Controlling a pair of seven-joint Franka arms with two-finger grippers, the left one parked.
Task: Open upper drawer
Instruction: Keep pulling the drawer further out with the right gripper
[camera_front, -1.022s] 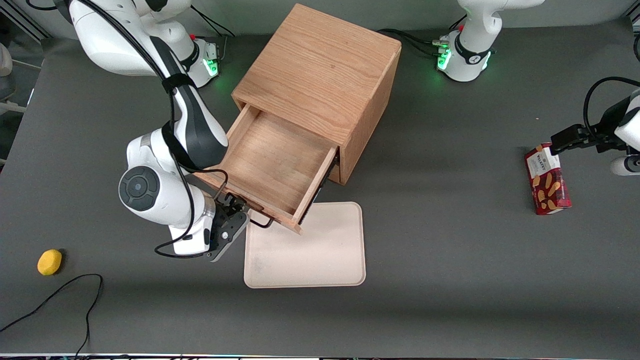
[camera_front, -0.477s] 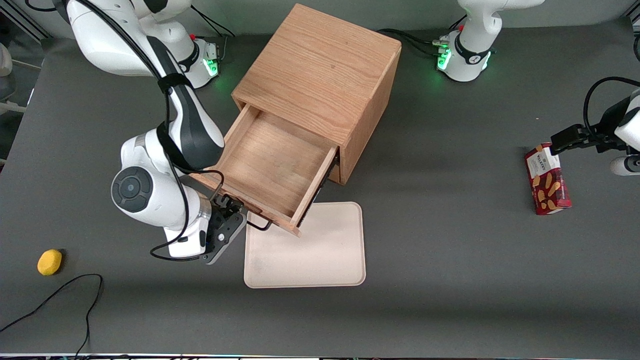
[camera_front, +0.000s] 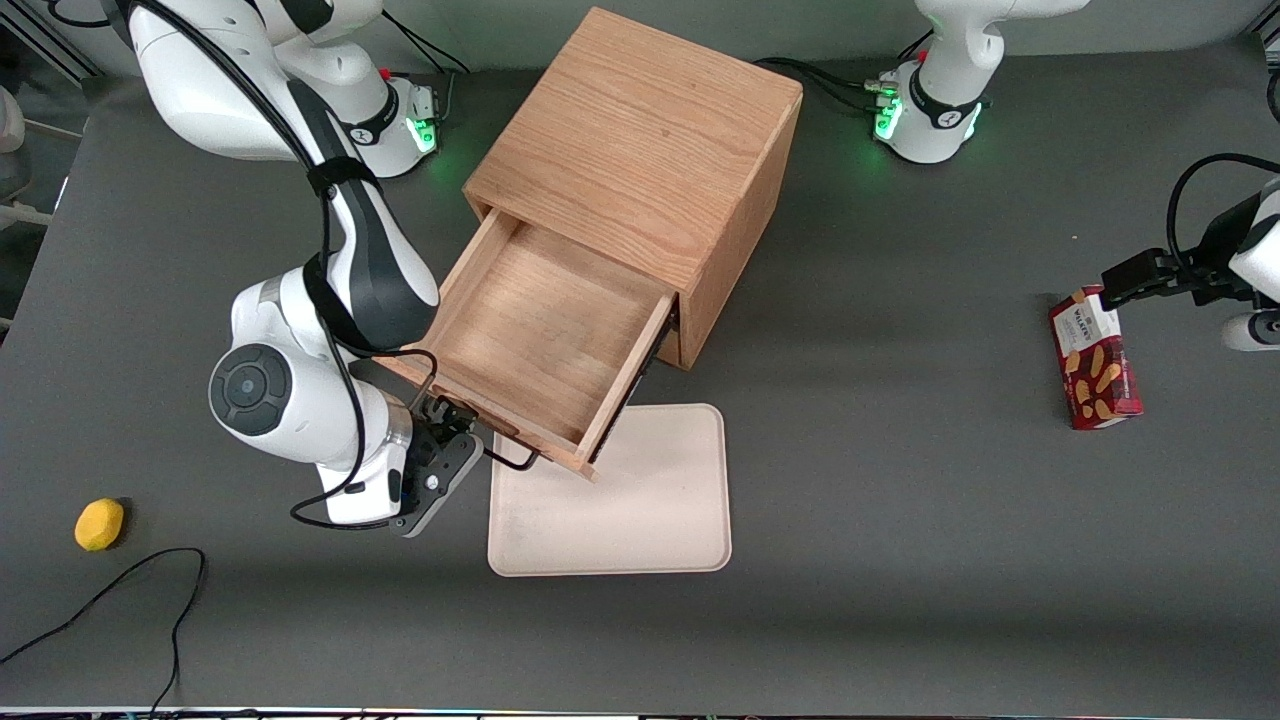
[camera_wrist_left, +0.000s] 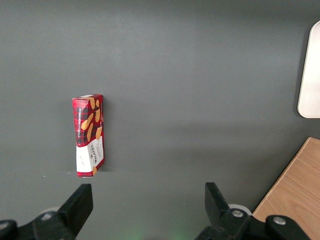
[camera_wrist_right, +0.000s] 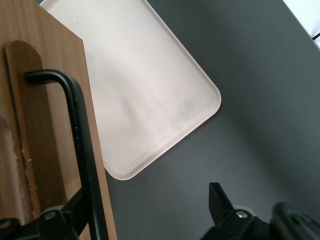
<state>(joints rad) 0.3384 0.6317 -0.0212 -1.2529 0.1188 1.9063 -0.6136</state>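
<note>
Dark grey matting covers the counter (camera_front: 880, 520), and the wooden cabinet (camera_front: 640, 140) standing on it serves as the landmark. Its upper drawer (camera_front: 545, 335) is pulled well out of the cabinet's front, running diagonally toward the front camera and toward the working arm's end of the counter. The drawer's long axis follows that pull direction, and its front panel with the thin black bar handle (camera_front: 510, 462) lies crosswise at the outer end. Inside, only the bare oak floor of the drawer shows.

In front of the cabinet, partly under the open drawer's outer corner, lies a pale pink tray (camera_front: 640, 520), flat on the counter, with a bare surface.

At the drawer's front, the hand (camera_wrist_right: 145, 212) sits by the handle. In the right wrist view its fingers (camera_wrist_right: 225, 205) stand spread apart, and the black bar runs close past one of them, with a wide gap to the other; whether that finger touches the bar cannot be told.

Sideways from the cabinet, toward the parked arm's end, a red biscuit box (camera_front: 1094, 358) lies flat. Toward the working arm's end rests a small yellow object (camera_front: 99, 524), with a black cable (camera_front: 120, 590) curving near it.
</note>
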